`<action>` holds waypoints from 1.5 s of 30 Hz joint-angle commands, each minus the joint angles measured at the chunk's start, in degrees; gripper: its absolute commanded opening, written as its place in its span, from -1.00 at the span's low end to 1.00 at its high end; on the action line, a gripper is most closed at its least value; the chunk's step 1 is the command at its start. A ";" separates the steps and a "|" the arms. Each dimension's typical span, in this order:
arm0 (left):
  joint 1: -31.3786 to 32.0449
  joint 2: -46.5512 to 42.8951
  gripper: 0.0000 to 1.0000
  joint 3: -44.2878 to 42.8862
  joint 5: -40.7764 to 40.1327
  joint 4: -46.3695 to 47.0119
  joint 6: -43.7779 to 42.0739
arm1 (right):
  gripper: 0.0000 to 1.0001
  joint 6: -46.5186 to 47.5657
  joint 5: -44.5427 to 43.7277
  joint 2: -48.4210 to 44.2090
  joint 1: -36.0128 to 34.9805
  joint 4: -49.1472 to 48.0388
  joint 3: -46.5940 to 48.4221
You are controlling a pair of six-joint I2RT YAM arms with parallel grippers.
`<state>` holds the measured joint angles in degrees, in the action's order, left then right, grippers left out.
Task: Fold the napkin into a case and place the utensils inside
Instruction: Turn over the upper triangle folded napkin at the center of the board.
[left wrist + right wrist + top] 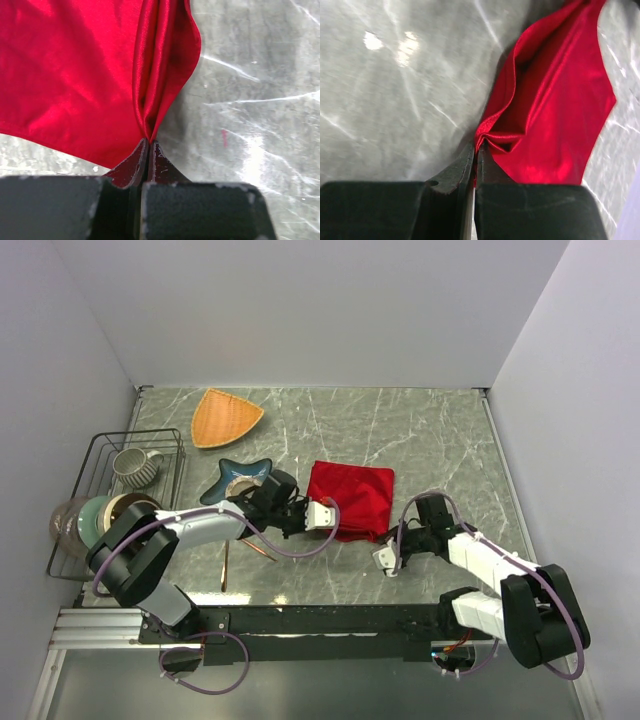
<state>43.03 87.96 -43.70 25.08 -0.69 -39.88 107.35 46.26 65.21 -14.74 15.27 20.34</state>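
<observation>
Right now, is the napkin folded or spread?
Folded: the napkin lies as a compact square, and each wrist view shows doubled layers pinched in the left tool and right tool.

Open table (440,430) behind and right of napkin (350,495), up to the walls. Crowded at left: dish (238,478) just beside left arm (200,525), rack (100,455) with mug (135,465) and bowls (105,515) against the wall, plate (226,417) behind. Utensils (225,565) near front edge, beside that arm.
</observation>
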 commanded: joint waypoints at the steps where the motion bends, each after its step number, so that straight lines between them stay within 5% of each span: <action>1: 1.27 0.02 -0.99 -2.09 -0.73 -2.73 -0.11 | -1.00 6.73 -0.91 1.50 -1.34 9.42 3.04; 10: 4.17 -1.04 -0.79 -0.42 -3.72 -6.87 -5.21 | -1.00 15.16 -3.46 1.85 -1.96 18.39 5.24; 13: 4.70 -0.51 -0.50 -0.51 -4.07 -7.39 -5.65 | -0.43 17.01 -3.81 1.50 -1.96 19.80 5.33; 14: 4.96 -0.43 -0.33 -0.68 -4.16 -8.18 -5.74 | -0.08 17.36 -3.81 1.06 -1.96 21.02 5.41; 17: 4.96 -1.56 0.06 -1.21 -3.38 -10.11 -5.83 | 0.38 17.55 -3.11 -1.92 -2.04 23.48 6.03; 22: 4.88 -8.76 0.20 -3.40 0.49 -13.19 -2.06 | 0.61 7.46 -1.17 -10.87 -1.87 32.08 11.63; 26: 4.70 -12.29 0.16 -4.55 1.55 -13.46 3.92 | 0.61 -19.70 -0.47 -17.56 -1.69 29.58 15.08; 29: 3.83 -11.33 0.02 -5.16 -0.20 -11.88 9.10 | 0.33 -44.57 -2.22 -18.81 -1.61 21.39 17.88; 35: 0.31 -8.25 -0.09 -4.81 -0.21 -10.30 10.88 | 0.03 -75.64 -4.25 -10.99 -0.64 19.37 25.63; 41: 0.04 -5.26 -0.11 -4.55 -0.03 -12.49 1.74 | -0.05 -89.49 -3.72 -4.22 2.35 15.50 26.07; 45: 0.04 -2.11 -0.15 -5.34 -0.21 -14.68 -3.53 | -0.19 -90.13 -1.00 1.84 2.53 16.63 28.17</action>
<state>43.05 83.37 -47.92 24.10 -13.41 -36.69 24.80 42.83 63.05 -12.51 32.99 45.01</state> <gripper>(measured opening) 0.435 0.434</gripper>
